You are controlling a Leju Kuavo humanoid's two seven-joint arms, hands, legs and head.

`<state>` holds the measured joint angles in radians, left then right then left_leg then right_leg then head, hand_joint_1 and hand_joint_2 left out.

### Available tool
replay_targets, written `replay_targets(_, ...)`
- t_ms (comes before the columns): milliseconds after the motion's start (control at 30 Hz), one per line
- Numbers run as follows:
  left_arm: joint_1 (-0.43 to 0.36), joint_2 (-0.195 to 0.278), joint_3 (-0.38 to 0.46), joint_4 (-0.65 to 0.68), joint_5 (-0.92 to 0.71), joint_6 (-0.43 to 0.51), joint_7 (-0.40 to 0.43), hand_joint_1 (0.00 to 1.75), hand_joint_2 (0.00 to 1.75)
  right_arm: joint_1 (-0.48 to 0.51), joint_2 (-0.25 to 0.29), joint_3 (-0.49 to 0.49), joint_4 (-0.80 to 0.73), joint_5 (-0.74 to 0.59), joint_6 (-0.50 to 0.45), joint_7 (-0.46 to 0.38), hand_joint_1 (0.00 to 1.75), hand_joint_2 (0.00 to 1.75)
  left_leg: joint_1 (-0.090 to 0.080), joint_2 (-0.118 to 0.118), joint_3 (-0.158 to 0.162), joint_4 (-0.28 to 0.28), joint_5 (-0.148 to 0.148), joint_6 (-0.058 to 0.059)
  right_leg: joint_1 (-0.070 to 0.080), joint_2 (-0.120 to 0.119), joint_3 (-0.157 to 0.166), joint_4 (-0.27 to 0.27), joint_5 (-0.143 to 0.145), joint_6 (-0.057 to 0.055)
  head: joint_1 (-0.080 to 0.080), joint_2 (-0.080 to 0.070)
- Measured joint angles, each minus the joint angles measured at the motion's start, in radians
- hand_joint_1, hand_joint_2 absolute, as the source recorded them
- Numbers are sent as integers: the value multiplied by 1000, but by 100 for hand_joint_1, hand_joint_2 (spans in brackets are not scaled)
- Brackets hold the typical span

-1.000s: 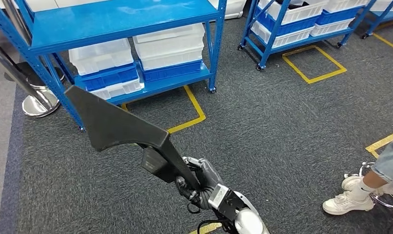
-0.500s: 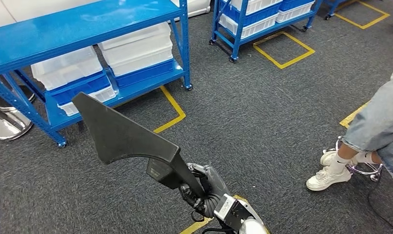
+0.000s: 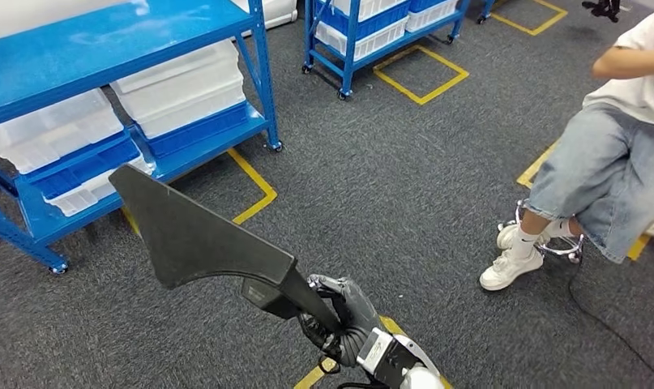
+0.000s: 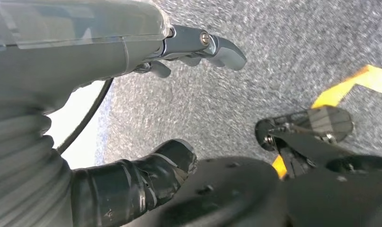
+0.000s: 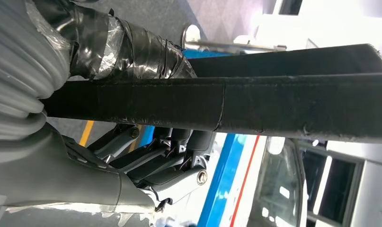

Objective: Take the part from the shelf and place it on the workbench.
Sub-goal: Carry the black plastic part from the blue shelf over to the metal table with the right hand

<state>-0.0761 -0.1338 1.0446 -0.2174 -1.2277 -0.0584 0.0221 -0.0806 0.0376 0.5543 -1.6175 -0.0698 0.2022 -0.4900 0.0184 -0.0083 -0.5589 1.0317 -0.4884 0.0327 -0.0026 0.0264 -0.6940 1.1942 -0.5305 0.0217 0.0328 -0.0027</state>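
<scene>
Firmly, the right hand (image 3: 344, 316) wraps its fingers (image 5: 151, 161) and taped thumb around the narrow stem of the black part (image 3: 198, 235), holding it up above the grey carpet (image 3: 388, 178), with the broad flat end toward the blue shelf (image 3: 104, 40). The left hand (image 4: 132, 113) hangs over the carpet holding nothing, thumb and fingers apart. A seated person (image 3: 607, 162) is at the right.
</scene>
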Motion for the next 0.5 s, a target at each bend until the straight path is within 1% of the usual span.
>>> replay_targets(33, 1, 0, 0, 0, 0, 0, 0, 0, 175, 0, -1, 0, -1, 0, 0, 0, 169, 175, -1, 13, -1, 0, 0, 1, -2, -11, -30, 63, -28, 3, 0, 0)
replay_targets(67, 1, 0, 0, 0, 0, 0, 0, 0, 175, 2, -2, 0, -1, 0, 0, 0, 169, 175, -2, 26, -1, 0, -1, 2, -3, -15, -51, 110, -43, 6, 0, 0)
replay_targets(100, 1, 1, 0, 0, -1, 0, 0, 0, 175, 3, -3, 0, -1, 0, 0, 0, 169, 175, -3, 38, -1, 0, -2, 2, -4, -18, -58, 126, -40, 6, 0, 0)
replay_targets(133, 1, 1, 0, 0, -1, -1, 0, 0, 175, 4, -5, 0, -1, 0, 0, 0, 169, 175, -3, 49, -1, 0, -3, 2, -5, -21, -45, 102, -20, 5, 0, 0)
replay_targets(167, 0, 1, -1, 0, -1, -1, 0, 0, 175, 4, -6, 0, -2, 0, 0, 0, 169, 175, -3, 60, 1, 0, -4, 1, -3, -30, -13, 45, 11, 2, 0, 0)
replay_targets(200, -1, 1, -1, 0, -1, -1, 0, 0, 175, 4, -7, 0, -4, 0, 0, 0, 169, 175, -3, 69, 3, 0, -6, -1, 0, -51, 26, -28, 38, -3, 0, 0)
replay_targets(233, -2, 0, -1, 0, -1, -2, 0, 0, 175, 3, -8, 0, -6, 0, 0, 0, 169, 175, -5, 76, 5, 1, -8, -5, 6, -70, 59, -90, 57, -9, 0, 0)
replay_targets(267, -2, 0, -2, 0, -1, -2, 0, 0, 175, 3, -8, 0, -9, 0, -1, 0, 169, 175, -7, 84, 7, 0, -11, -9, 12, -84, 80, -131, 66, -16, 0, 0)
replay_targets(300, -2, 0, -2, 0, -1, -2, -1, 0, 175, 3, -9, 0, -11, 0, -2, 0, 169, 175, -8, 91, 9, 0, -13, -14, 18, -90, 87, -149, 65, -22, 0, 0)
replay_targets(333, -3, 0, -2, 0, -2, -2, -1, 0, 175, 3, -9, -1, -12, 0, -2, -1, 169, 175, -9, 99, 11, -2, -14, -19, 21, -81, 86, -150, 67, -27, 0, 0)
replay_targets(367, -4, 0, -3, 0, -2, -2, -1, 0, 175, 4, -10, -1, -13, 0, -4, -1, 169, 175, -8, 104, 14, -2, -16, -24, 18, -69, 88, -155, 70, -33, 0, 0)
replay_targets(400, -5, 0, -4, 0, -2, -2, -1, 0, 175, 5, -10, -1, -14, 0, -4, -1, 169, 175, -6, 95, 15, 2, -22, -29, 15, -59, 91, -162, 73, -38, 0, 0)
replay_targets(433, -5, 0, -5, 0, -2, -2, -1, 0, 175, 5, -11, -1, -16, 0, -4, -1, 169, 175, -6, 77, 9, 21, -37, -33, 11, -49, 95, -168, 76, -45, 0, 0)
replay_targets(467, -5, 0, -5, 0, -2, -2, -1, 0, 175, 5, -11, -2, -17, 0, -5, -1, 169, 175, -5, 54, -7, 59, -61, -36, 7, -41, 99, -173, 79, -50, -1, 0)
replay_targets(500, -5, 1, -5, 0, -2, -2, -2, 0, 175, 5, -11, -2, -17, 0, -5, -2, 169, 175, -4, 32, -32, 114, -91, -38, 8, -32, 100, -174, 80, -53, -1, 0)
